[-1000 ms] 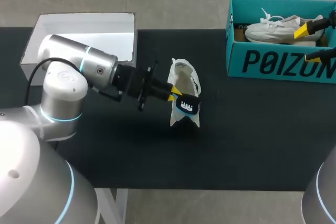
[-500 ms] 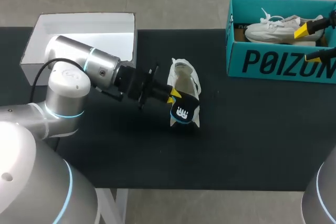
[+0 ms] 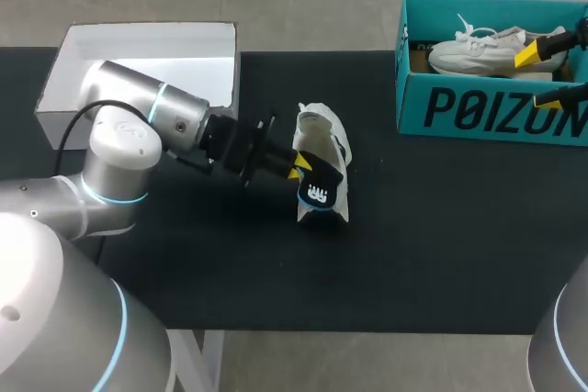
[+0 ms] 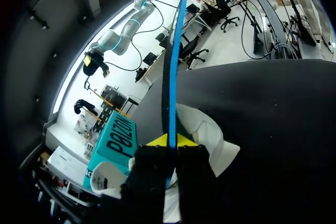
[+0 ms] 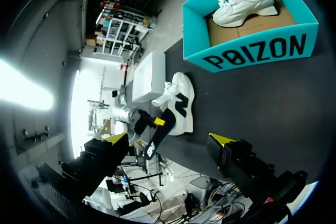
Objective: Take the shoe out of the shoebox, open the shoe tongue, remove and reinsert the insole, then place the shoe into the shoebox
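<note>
The black table (image 3: pixel 441 245) carries 2 boxes at its far edge: the teal shoebox (image 3: pixel 487 112) at the right corner and a white box (image 3: pixel 138 43) at the left. 1 white shoe (image 3: pixel 487 48) lies inside the shoebox. The other shoe (image 3: pixel 317 130) stands near the table's middle, well apart from both boxes and from every edge. My left gripper (image 3: pixel 299 167) is clamped on the black, blue-edged insole (image 3: pixel 322 188), held just over that shoe's near end. My right gripper (image 3: pixel 540 76) hangs at the shoebox's right end, its 2 fingers spread wide, gripping nothing.
</note>
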### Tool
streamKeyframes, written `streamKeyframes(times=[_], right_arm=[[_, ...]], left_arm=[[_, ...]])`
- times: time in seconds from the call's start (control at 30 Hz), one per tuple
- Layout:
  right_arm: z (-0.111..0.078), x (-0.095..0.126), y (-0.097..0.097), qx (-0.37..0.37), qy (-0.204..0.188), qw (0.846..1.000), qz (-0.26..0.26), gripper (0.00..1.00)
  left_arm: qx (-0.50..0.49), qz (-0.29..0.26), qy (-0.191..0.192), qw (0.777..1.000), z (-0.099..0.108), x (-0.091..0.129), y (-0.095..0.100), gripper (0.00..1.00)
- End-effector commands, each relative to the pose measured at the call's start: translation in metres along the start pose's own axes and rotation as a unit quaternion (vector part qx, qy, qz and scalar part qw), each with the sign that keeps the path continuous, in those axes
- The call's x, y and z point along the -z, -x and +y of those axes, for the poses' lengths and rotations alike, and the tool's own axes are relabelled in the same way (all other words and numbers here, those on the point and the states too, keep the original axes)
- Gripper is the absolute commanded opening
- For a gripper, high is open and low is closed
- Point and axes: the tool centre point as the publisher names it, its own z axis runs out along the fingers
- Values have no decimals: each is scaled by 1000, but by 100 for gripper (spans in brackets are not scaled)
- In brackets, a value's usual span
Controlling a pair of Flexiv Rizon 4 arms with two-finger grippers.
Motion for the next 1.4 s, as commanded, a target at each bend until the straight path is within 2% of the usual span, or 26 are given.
streamKeyframes(times=[0.03, 0.23, 0.33, 0.37, 0.4, 0.43, 0.53, 0.63, 0.67, 0.73, 0.77, 0.8, 0.83, 0.87, 0.93, 1.13, 1.4], right_arm=[[-1, 0, 0, 0, 1, 1000, -1, 100], [-1, 0, 0, 0, 1, 1000, -1, 100], [-1, 0, 0, 0, 1, 1000, -1, 100], [-1, 0, 0, 0, 1, 1000, -1, 100], [-1, 0, 0, 0, 1, 1000, -1, 100], [-1, 0, 0, 0, 1, 1000, -1, 100], [-1, 0, 0, 0, 1, 1000, -1, 100], [-1, 0, 0, 0, 1, 1000, -1, 100], [-1, 0, 0, 0, 1, 1000, -1, 100], [-1, 0, 0, 0, 1, 1000, -1, 100], [-1, 0, 0, 0, 1, 1000, -1, 100], [-1, 0, 0, 0, 1, 1000, -1, 100], [-1, 0, 0, 0, 1, 1000, -1, 100], [-1, 0, 0, 0, 1, 1000, -1, 100], [-1, 0, 0, 0, 1, 1000, -1, 100], [-1, 0, 0, 0, 1, 1000, -1, 100], [-1, 0, 0, 0, 1, 1000, -1, 100]], left_arm=[[1, 9, 4, 1000, 9, -6, 6, 0], [10, 12, 12, 1000, 15, -7, 9, 0], [11, 7, 12, 1000, 10, -5, 11, 0], [10, 6, 13, 1000, 8, -4, 11, 26], [10, 6, 13, 1000, 6, -4, 12, 42], [9, 6, 13, 1000, 3, -3, 11, 47], [8, 8, 13, 1000, -3, -2, 11, 51], [3, 12, 11, 1000, -11, -1, 11, 75], [1, 12, 10, 1000, -13, -1, 12, 69], [-3, 15, 5, 1000, -19, 0, 13, 67], [-3, 15, 5, 1000, -21, 0, 14, 62], [-5, 16, 3, 1000, -24, 0, 14, 45], [-6, 17, 0, 1000, -27, 0, 15, 39], [-6, 19, -2, 1000, -29, 0, 15, 29], [-6, 23, -7, 1000, -32, -1, 15, 0], [-1, 34, -11, 999, -28, -2, 13, 0], [-10, 45, 2, 999, -8, -3, 11, 0]])
